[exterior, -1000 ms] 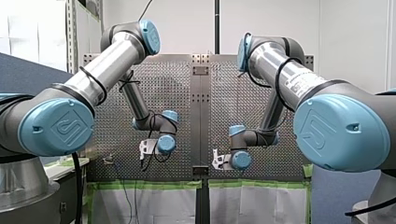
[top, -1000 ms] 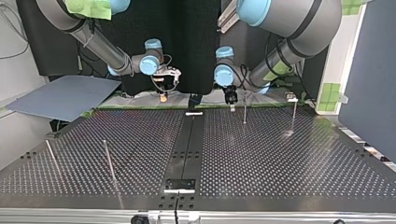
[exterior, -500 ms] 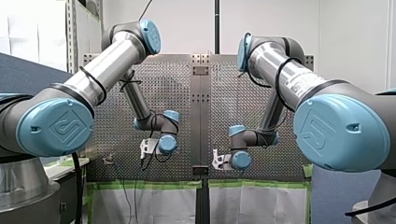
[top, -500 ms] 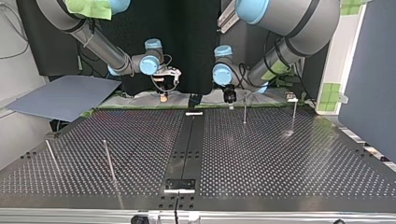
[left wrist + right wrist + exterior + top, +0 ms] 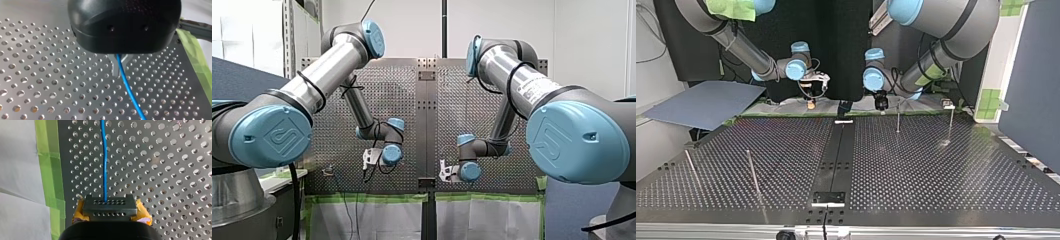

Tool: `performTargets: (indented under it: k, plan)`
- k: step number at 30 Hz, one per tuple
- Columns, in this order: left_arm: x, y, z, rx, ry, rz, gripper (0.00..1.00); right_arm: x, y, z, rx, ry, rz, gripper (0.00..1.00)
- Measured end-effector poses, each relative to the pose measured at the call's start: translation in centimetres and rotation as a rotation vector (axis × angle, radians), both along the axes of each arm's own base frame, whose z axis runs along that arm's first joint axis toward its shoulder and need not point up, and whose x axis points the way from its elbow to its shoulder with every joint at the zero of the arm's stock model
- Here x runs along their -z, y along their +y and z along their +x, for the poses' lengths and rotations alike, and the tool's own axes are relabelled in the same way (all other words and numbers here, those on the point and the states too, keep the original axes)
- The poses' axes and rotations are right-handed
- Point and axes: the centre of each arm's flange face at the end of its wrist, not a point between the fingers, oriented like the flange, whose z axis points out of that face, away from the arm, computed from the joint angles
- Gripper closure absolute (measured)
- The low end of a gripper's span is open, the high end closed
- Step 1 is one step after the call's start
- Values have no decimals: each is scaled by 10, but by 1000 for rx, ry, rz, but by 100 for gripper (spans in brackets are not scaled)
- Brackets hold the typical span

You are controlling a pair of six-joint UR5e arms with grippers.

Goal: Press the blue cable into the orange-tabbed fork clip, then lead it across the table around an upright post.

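Broadly, a pale-walled room [image 5: 412, 30] is surrounding the rig. The dark perforated table [image 5: 936, 190] is filling most of the top view, with one solid centre strip [image 5: 833, 160] running down its middle. Both of my arms are coming in over the far edge there, my left arm [image 5: 946, 30] at that view's right and my right arm [image 5: 731, 35] at its left. One blue-grey board [image 5: 706, 102] is lying beside the table at the top view's left. White sheeting [image 5: 377, 220] is hanging below the table's edge in the front view, and green tape [image 5: 48, 170] is lining that edge.

Four upright posts are standing on the table. One post [image 5: 690, 164] and a second post [image 5: 752, 170] are standing at the top view's left. A third post [image 5: 898, 122] and a fourth post [image 5: 950, 125] are standing at its right, near my left arm.

I am keeping my left gripper [image 5: 117, 71], black with metal fingers [image 5: 113, 66], closed on the blue cable [image 5: 130, 92], which is running on from it over the holes. I am clamping my right gripper [image 5: 109, 206], with its two yellow pads [image 5: 142, 211], closed on the blue cable too. One strand is leading straight ahead from it, alongside the tape.
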Motion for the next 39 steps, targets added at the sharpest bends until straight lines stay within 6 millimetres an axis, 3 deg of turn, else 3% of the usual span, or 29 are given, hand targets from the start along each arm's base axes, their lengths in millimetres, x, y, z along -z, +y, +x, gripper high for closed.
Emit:
performTargets:
  k: [7, 14, 26, 39]
  plan:
    - [-1, -1, -3, 6, 18, 9, 100, 1, 1, -1, 0, 9, 9, 100]
    - [-26, -8, -10, 5, 27, 14, 100, -15, 2, -1, -7, 55, 11, 100]
    - [-97, -39, -26, 56, -36, -25, 100, -85, 1, 4, -8, 44, 18, 100]
    - [-170, -58, -43, 97, -116, -61, 100, -162, 2, 11, -12, -8, -16, 100]
